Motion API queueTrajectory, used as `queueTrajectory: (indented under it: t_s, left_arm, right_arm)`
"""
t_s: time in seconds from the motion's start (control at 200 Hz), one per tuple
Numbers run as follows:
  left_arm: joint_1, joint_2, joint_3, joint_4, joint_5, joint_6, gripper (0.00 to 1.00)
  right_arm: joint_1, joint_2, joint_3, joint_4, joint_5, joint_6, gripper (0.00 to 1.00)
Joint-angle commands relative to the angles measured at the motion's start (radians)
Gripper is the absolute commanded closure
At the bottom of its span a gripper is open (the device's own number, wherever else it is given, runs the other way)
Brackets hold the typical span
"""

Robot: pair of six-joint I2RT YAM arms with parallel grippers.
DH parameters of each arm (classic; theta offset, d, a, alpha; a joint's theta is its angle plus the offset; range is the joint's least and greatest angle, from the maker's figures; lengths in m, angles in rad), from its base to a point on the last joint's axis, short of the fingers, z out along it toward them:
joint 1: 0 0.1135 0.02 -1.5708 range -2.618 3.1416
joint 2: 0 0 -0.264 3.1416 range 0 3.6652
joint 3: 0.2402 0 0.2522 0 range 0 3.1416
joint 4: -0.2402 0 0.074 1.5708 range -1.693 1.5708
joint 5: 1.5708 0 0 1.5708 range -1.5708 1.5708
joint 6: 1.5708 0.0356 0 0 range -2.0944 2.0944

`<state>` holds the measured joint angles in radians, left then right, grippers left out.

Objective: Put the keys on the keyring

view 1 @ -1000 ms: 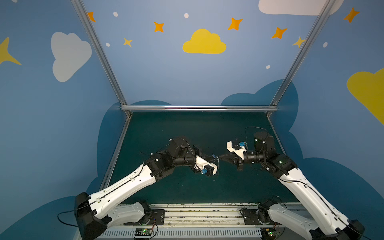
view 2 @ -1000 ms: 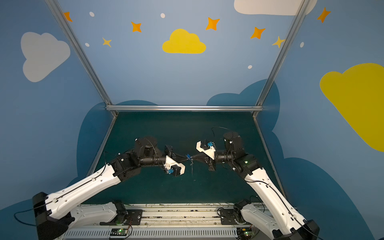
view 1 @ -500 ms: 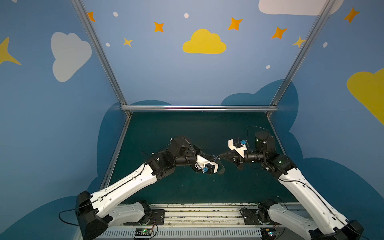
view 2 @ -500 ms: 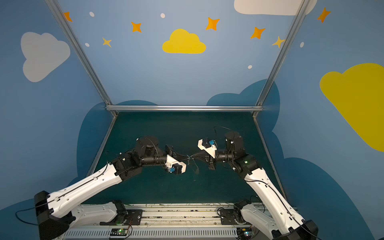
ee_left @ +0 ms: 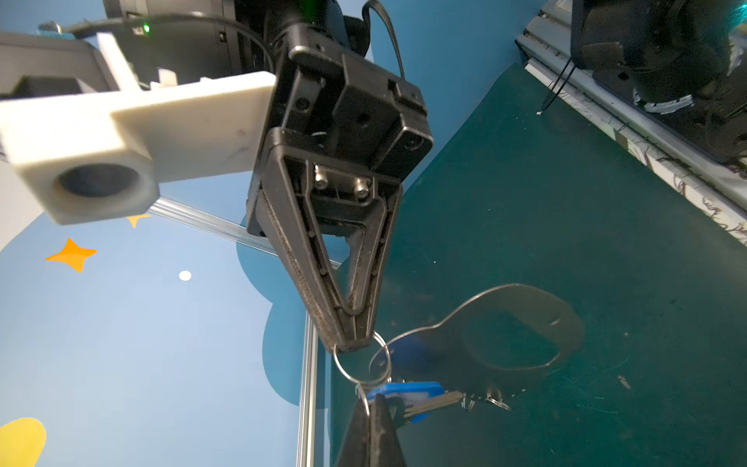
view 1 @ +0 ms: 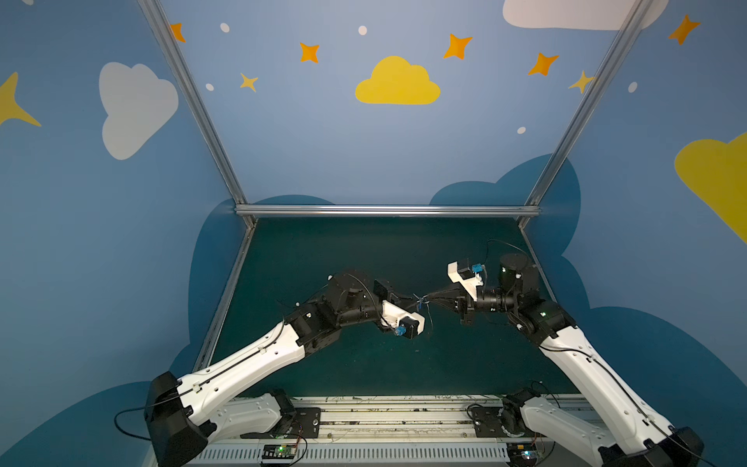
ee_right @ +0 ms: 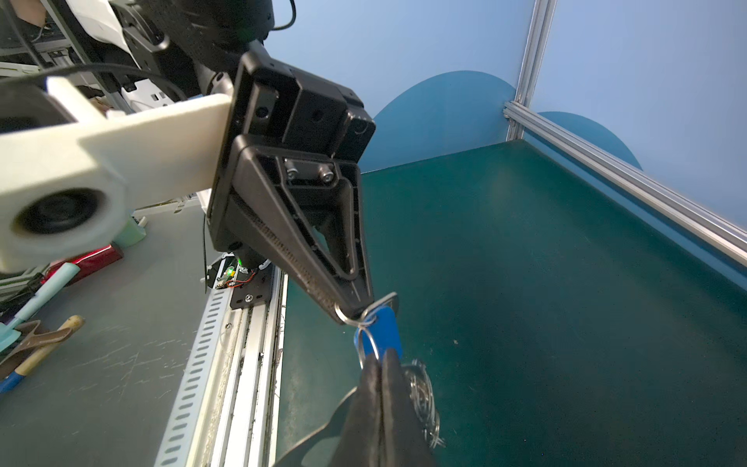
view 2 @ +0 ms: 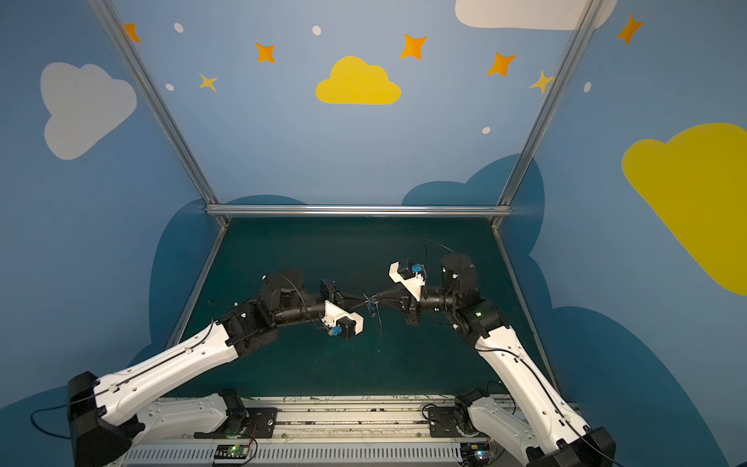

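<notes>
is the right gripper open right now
No, in the left wrist view the right gripper is shut, its tips pinching a wire ring.

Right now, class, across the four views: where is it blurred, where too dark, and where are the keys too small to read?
In both top views the keys are a tiny glint over a dim mat; in the left wrist view the keyring shows bright and clear; in the right wrist view the white camera mount is soft and the wire rings are smeared.
</notes>
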<state>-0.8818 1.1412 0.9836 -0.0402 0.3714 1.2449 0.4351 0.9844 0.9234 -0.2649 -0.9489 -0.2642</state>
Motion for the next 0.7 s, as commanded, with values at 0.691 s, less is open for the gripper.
queueTrajectory:
  t_s: [0.691]
  left_arm:
    - [-0.026,0.008,-0.015,0.051,-0.021,-0.136,0.97]
  right_arm:
    - [-0.006,0.001,-0.008,0.166,-0.033,0.054,1.00]
